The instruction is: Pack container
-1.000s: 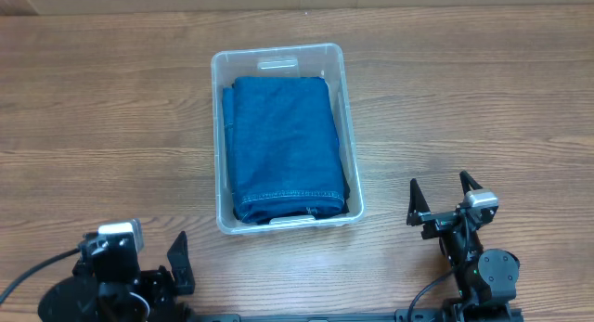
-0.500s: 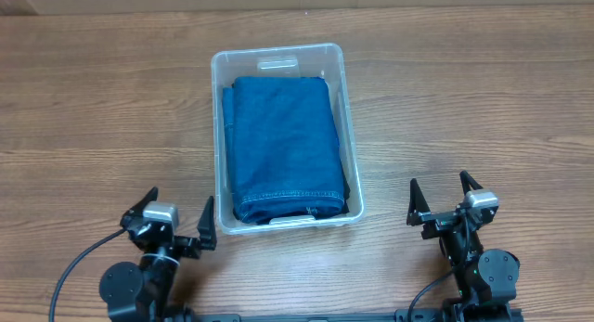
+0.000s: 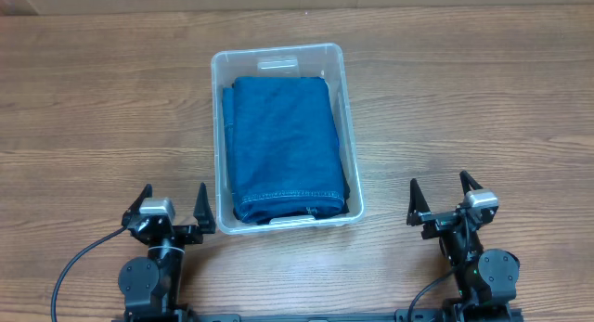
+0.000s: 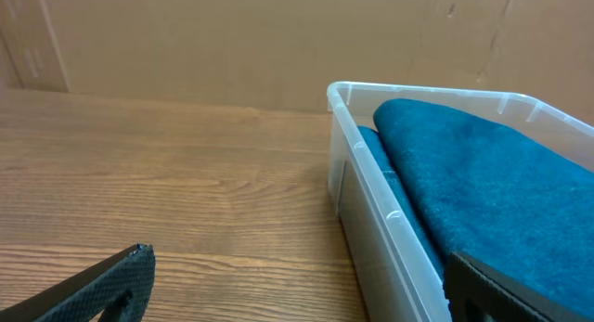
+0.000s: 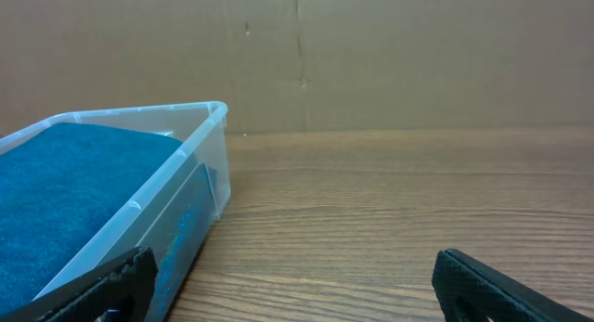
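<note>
Container (image 3: 217, 136) sits at centre frame in the overhead view, its long axis running top to bottom, with a folded blue cloth (image 3: 286, 146) filling it. Wooden table (image 3: 464, 99) underneath; cardboard wall (image 4: 232, 44) behind. Left gripper (image 3: 174, 188), lower left, and right gripper (image 3: 438, 181), lower right, are both spread wide, holding nothing.

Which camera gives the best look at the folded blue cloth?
The overhead view: the whole blue cloth shows, folded flat inside the clear bin. The left wrist view catches only its top from one side; the right wrist view only a corner behind the bin wall.
</note>
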You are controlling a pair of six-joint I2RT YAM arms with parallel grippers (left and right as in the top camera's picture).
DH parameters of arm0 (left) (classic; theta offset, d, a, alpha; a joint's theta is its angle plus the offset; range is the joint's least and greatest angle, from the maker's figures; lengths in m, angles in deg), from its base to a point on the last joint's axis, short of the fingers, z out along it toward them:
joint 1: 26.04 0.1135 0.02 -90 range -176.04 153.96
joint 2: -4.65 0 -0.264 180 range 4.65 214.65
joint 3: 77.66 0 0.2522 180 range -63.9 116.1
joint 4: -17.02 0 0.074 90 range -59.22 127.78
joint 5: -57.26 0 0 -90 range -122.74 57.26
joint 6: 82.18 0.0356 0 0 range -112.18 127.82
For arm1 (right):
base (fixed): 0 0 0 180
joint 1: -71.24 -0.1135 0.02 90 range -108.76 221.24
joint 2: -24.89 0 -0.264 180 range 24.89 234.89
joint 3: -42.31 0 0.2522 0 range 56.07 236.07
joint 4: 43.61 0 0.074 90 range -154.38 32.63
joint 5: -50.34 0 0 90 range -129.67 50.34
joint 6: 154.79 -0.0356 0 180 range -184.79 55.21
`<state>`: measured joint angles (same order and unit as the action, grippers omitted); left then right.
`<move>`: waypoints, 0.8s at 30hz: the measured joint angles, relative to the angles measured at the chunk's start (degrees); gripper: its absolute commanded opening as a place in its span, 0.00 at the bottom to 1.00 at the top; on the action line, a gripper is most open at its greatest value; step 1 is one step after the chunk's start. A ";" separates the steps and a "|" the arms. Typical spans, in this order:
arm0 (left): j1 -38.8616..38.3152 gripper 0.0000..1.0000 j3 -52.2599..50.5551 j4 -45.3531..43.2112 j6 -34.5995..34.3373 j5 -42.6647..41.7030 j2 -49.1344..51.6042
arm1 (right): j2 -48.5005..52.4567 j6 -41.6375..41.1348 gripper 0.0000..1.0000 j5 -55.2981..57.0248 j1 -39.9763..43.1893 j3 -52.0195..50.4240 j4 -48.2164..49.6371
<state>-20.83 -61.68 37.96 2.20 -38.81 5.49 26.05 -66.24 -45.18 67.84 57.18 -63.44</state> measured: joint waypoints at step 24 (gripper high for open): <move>0.00 1.00 0.00 0.00 -0.02 0.79 0.00 | 0.00 0.02 1.00 -0.02 0.00 0.00 -0.02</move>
<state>-20.83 -61.68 37.96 2.17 -38.02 5.49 26.05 -66.22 -45.21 67.84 57.18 -63.46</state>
